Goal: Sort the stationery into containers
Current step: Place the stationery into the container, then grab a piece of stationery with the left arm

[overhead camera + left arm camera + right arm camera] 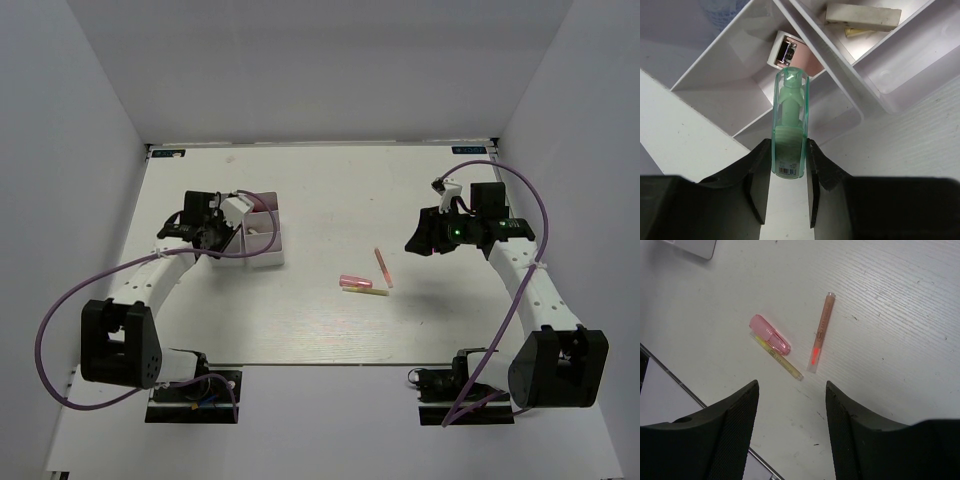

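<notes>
My left gripper (788,172) is shut on a translucent green stationery piece (790,120) and holds it over the white containers (740,95), its tip above the wall between two compartments. One compartment holds a small pink item with a metal end (785,50); another holds a cream eraser (862,15). In the top view the left gripper (215,232) sits at the containers (262,240). My right gripper (792,395) hangs open above the table, short of a pink piece (770,334), a thin yellow piece (782,360) and a thin pink stick (821,330).
The three loose pieces (362,283) lie mid-table, between the two arms. White enclosure walls stand on the left, right and back. A purple cable (520,290) loops along each arm.
</notes>
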Tool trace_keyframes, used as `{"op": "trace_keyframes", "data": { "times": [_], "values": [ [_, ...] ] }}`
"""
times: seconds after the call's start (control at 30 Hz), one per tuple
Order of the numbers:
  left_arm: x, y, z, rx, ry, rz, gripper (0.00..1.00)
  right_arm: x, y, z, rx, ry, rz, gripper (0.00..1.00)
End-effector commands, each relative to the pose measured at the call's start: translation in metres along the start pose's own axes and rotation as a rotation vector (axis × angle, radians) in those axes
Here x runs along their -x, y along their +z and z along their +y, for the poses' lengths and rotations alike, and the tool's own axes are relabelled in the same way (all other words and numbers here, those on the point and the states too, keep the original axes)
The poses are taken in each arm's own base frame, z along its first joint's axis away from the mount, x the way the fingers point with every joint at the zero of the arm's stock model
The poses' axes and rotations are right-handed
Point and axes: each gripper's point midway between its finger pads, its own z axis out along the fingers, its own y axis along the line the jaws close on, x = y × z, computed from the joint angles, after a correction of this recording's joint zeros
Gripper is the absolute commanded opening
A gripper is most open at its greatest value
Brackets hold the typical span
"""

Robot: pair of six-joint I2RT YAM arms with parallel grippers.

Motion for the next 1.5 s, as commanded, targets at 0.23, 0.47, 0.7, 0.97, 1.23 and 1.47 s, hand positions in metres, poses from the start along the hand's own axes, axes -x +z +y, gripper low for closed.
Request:
{"op": "trace_keyframes", "data": {
  "times": [0.23,0.47,0.7,0.97,1.23,1.47],
  "values": [
    [0.004,-0.003,0.005,0.03,-0.025,-0.037,0.48,0.005,-0.003,0.005,0.028,0.007,-0.007,0.59],
    [0.004,-0.004,0.008,0.047,-0.03,-0.037,0.55,0.003,-0.002,0.006,0.034,0.007,-0.002,0.59],
    [0.007,-0.007,0.009,0.052,-0.036,-0.051,0.55,0.004,-0.002,0.006,0.037,0.004,-0.004,0.59],
    [0.088,-0.066,-0.048,-0.232,-0.167,-0.316,0.01,0.003,-0.001,0.006,0.037,0.003,0.002,0.41],
    [0.124,-0.084,-0.219,-0.628,-0.139,-0.11,0.85,-0.009,0.004,0.007,0.094,-0.059,0.084,0.78],
    [0.135,-0.028,-0.277,-0.518,0.432,-0.043,0.39,-0.016,0.002,0.014,0.178,-0.157,0.099,0.04]
  ]
}}
